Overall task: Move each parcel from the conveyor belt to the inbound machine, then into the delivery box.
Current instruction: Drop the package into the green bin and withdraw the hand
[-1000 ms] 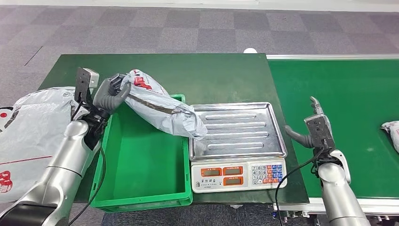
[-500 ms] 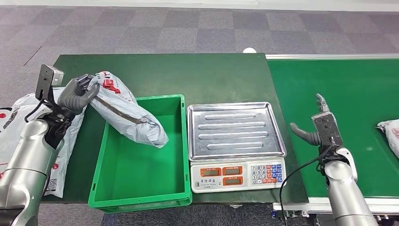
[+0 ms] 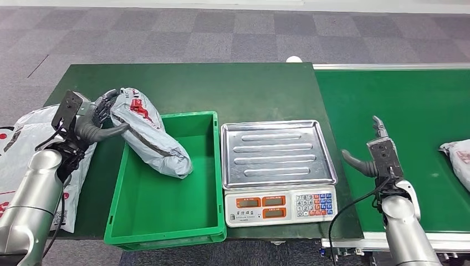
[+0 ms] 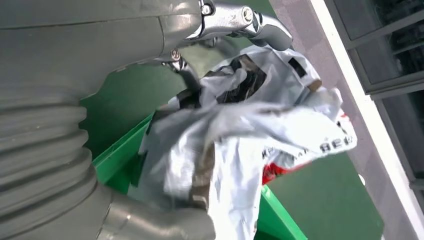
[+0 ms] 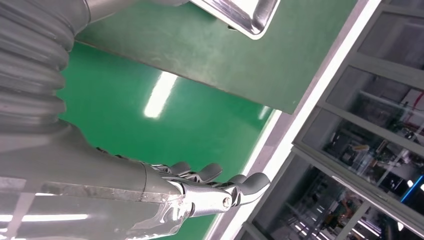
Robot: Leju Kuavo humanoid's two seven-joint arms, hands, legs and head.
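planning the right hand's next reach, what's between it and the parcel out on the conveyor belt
In the head view, bare green conveyor belt lies between the right hand and the parcel at the picture's right edge.

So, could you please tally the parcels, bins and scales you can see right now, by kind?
Parcels: 3, one held by the left robot hand over the bin, one on the belt, one left of the table
Bin: 1
Scale: 1
Total: 5
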